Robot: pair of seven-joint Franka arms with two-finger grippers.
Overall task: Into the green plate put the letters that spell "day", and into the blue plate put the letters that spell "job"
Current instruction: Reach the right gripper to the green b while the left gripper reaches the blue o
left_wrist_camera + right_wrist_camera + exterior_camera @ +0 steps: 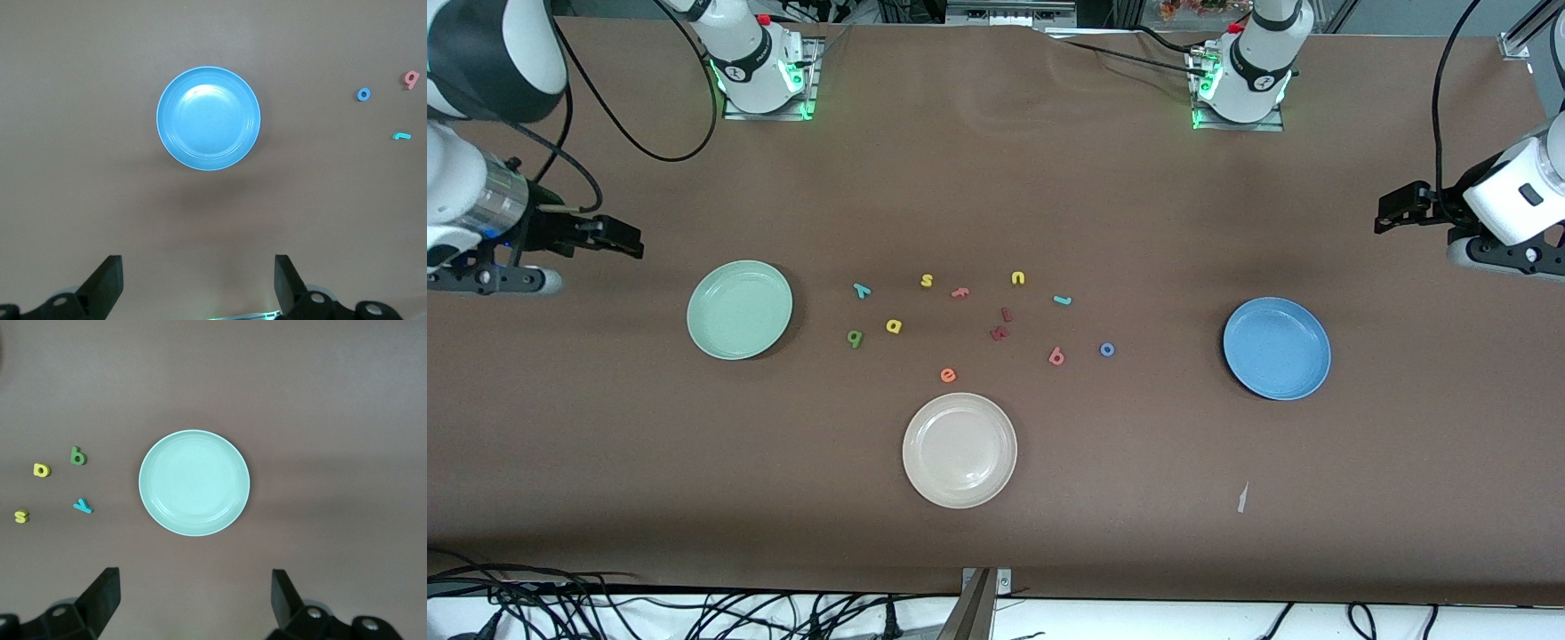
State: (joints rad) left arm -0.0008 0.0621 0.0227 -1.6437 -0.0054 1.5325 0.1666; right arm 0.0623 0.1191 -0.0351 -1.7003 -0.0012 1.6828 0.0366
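Observation:
Between the two plates the small letters lie scattered on the brown table. The olive "b" (855, 338), yellow "a" (894, 326) and teal "y" (861, 290) lie close to the green plate (738, 309). Toward the blue plate (1277, 348) lie the teal "j" (1062, 300), pinkish "b" (1056, 356) and blue "o" (1107, 349). Both plates hold nothing. My right gripper (624, 240) hangs open and empty past the green plate (194, 483), at the right arm's end of the table. My left gripper (1389, 213) hangs open and empty past the blue plate (208, 118), at the left arm's end.
A cream-white plate (959, 450) sits nearer the front camera than the letters. Among the letters are a yellow "s" (927, 281), a yellow "u" (1017, 278), an orange "e" (948, 374), a pink piece (959, 292) and two dark red pieces (999, 333).

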